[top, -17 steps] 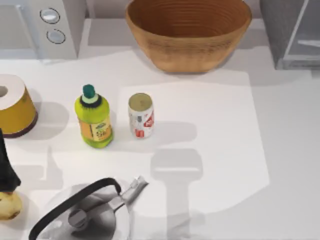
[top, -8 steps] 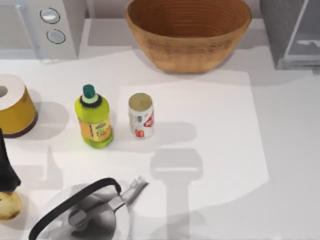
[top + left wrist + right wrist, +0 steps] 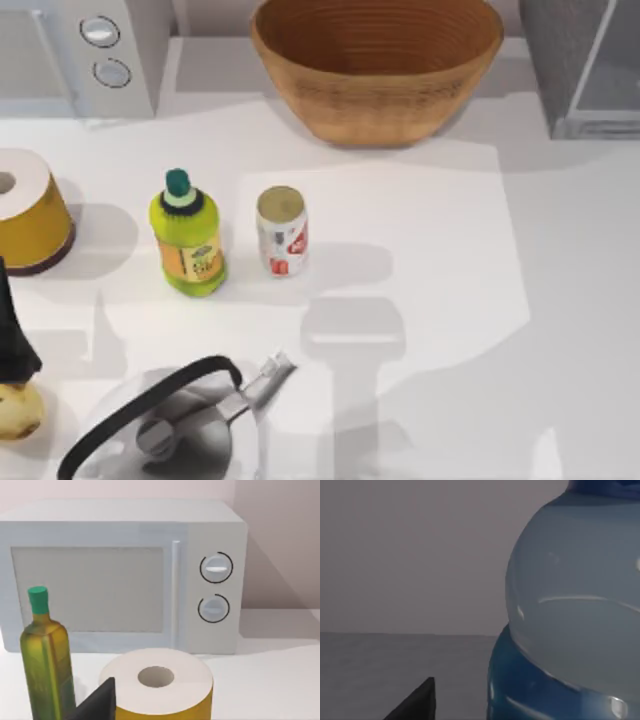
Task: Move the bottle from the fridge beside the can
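Right gripper [image 3: 485,700] sits close against the water bottle [image 3: 570,610] inside the fridge [image 3: 580,70]; whether it grips, I cannot tell. A loose hold could topple the bottle on withdrawal, far from the can [image 3: 282,230].

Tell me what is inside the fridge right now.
The right wrist view shows the bottle very close, blue cap on top, against grey walls. From above, the fridge has its front open, with part of the grey interior in view.
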